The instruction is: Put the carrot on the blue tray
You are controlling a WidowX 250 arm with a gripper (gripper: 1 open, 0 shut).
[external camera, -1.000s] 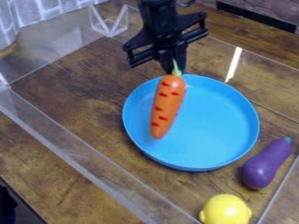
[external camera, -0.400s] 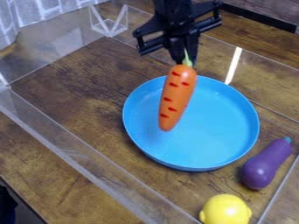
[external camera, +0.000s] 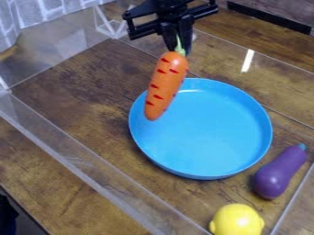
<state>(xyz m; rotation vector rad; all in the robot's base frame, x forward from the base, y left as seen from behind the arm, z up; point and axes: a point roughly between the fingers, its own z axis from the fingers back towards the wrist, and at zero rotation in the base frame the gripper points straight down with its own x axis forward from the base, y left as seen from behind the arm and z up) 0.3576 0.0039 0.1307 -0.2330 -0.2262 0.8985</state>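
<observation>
Camera: carrot (external camera: 163, 85) hangs below pincer (external camera: 175, 43), gripped by leafy top.

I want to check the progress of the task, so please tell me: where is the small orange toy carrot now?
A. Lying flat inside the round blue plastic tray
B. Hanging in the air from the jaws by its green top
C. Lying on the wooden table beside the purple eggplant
B: the small orange toy carrot hangs from the shut gripper, above the left rim of the round blue plastic tray, touching nothing below.
</observation>
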